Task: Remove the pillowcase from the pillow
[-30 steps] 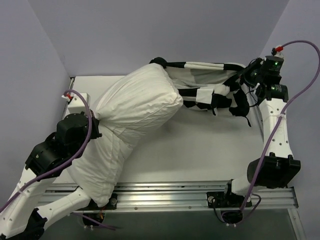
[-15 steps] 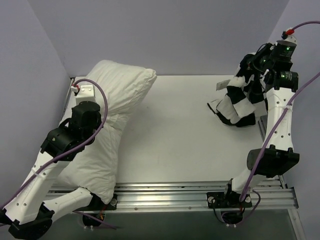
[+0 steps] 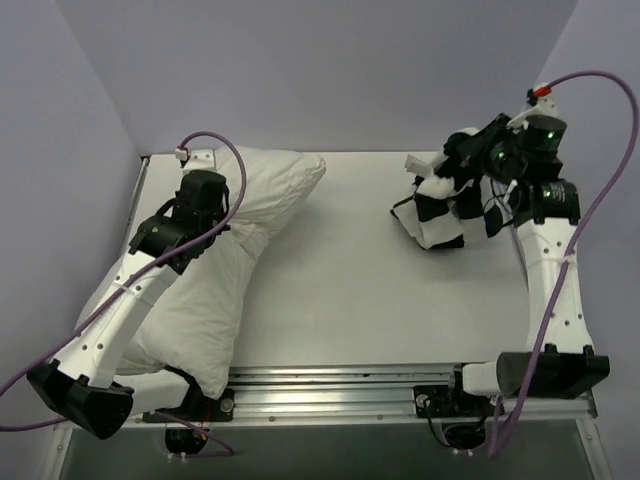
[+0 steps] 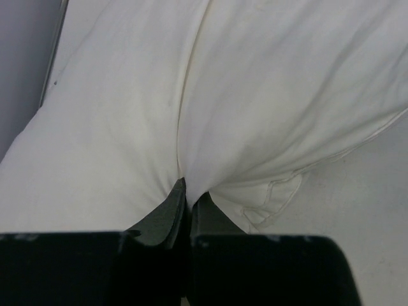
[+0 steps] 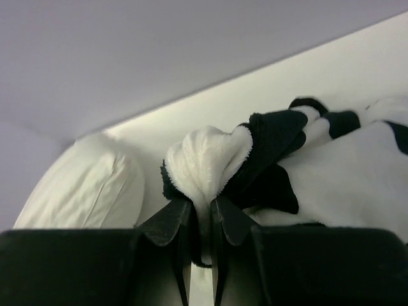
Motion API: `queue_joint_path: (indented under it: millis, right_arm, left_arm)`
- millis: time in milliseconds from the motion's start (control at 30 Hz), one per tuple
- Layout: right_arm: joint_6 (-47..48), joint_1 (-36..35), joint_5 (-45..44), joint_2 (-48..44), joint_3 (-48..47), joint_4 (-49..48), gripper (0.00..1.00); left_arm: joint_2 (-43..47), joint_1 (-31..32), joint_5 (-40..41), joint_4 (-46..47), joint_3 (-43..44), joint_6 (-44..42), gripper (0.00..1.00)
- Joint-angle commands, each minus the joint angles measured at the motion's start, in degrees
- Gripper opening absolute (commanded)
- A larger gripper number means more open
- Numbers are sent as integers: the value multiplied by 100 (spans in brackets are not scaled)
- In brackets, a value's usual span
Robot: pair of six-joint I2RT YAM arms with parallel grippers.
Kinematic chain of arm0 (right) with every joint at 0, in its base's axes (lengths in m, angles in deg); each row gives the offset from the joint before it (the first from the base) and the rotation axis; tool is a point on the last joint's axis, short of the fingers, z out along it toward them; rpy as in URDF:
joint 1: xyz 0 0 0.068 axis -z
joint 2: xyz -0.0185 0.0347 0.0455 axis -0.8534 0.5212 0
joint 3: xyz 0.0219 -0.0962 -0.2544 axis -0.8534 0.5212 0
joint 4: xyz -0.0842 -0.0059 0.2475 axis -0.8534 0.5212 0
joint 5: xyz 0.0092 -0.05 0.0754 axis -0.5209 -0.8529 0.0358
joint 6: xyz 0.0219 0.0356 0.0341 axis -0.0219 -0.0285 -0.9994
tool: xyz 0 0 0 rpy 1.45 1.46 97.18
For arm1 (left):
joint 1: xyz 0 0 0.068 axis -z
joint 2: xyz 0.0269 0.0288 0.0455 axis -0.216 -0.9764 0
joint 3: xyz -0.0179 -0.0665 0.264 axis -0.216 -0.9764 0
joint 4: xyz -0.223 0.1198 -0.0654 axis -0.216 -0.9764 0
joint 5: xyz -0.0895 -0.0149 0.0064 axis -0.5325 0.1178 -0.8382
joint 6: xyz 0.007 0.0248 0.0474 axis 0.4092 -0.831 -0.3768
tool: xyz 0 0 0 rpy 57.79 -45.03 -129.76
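The plain white pillow [image 3: 215, 290] lies bare along the table's left side, its far corner near the back edge. My left gripper [image 3: 215, 215] is shut on a fold of the pillow [image 4: 268, 108] near its middle; the left wrist view shows the fabric pinched between the fingertips [image 4: 175, 197]. The black and white checkered pillowcase [image 3: 440, 210] is bunched in a heap at the back right, fully off the pillow. My right gripper [image 3: 470, 165] is shut on a fold of the pillowcase [image 5: 210, 159]; the pillow also shows far off in the right wrist view [image 5: 89, 191].
The white table [image 3: 350, 290] has a metal rail [image 3: 350, 385] along its near edge. Lavender walls close in the left, back and right sides. Purple cables loop over both arms.
The pillowcase has come fully off the pillow. My right gripper carried it to the back right and raised the heap. My left gripper moved with the pillow toward the back.
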Motion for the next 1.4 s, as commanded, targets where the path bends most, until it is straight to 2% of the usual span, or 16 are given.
queue_joint_path:
  millis: [0, 100, 133, 167, 233, 267, 333, 367, 433, 467, 567, 767, 900, 1033, 1167, 1367]
  right_arm:
    - [-104, -762, 472, -1244, 1094, -640, 0]
    - [-165, -1712, 789, -1852, 2307, -676, 4]
    - [-200, -1993, 807, -1951, 2562, -615, 5]
    - [-244, -2570, 824, -2056, 3069, -528, 7]
    - [-481, -3109, 860, -2241, 3608, -466, 14]
    - [-586, -3590, 860, -2285, 4107, -378, 22]
    - [-798, -4024, 825, -2312, 4531, -255, 30]
    - [-833, -4235, 790, -2330, 4708, -246, 40]
    - [-834, -4719, 527, -2426, 5016, -132, 52]
    - [-790, -4798, 326, -2470, 5017, -18, 65]
    - [-492, -4817, -553, -2567, 4667, 395, 81]
    - [132, -4572, -2724, -2085, 3200, 861, 100]
    - [449, -3379, -3130, -1496, 2320, 1072, 100]
    - [599, -1640, -2762, -1512, 1871, 1056, 100]
    - [608, -1004, -3199, -1942, 1765, 1152, 100]
    - [871, -1002, -4079, -3302, 1739, 1258, 100]
  left_arm:
    - [304, -79, -84, 844, 132, 275, 5]
    - [550, -105, -199, 809, -131, 380, 28]
    - [698, -105, -199, 783, -184, 407, 43]
    - [796, -105, -208, 713, -237, 425, 51]
    - [1093, -105, -199, 625, -377, 486, 67]
    - [1209, -105, -208, 511, -404, 495, 79]
    - [1498, -105, -208, 352, -413, 495, 89]
    - [1595, -105, -199, 169, -387, 478, 94]
    - [1867, -105, -173, 1, -308, 390, 97]
    - [1965, -114, -147, -148, -282, 372, 95]
    - [2211, -114, -85, -394, -168, 285, 94]
    - [2308, -114, -67, -703, -97, 188, 94]
    - [2282, -114, -67, -817, -141, 258, 94]
    - [2431, -114, 73, -966, -97, 267, 94]
    - [2703, -114, 328, -1107, -88, 127, 94]
    - [3257, -114, 188, -1291, 114, -120, 94]
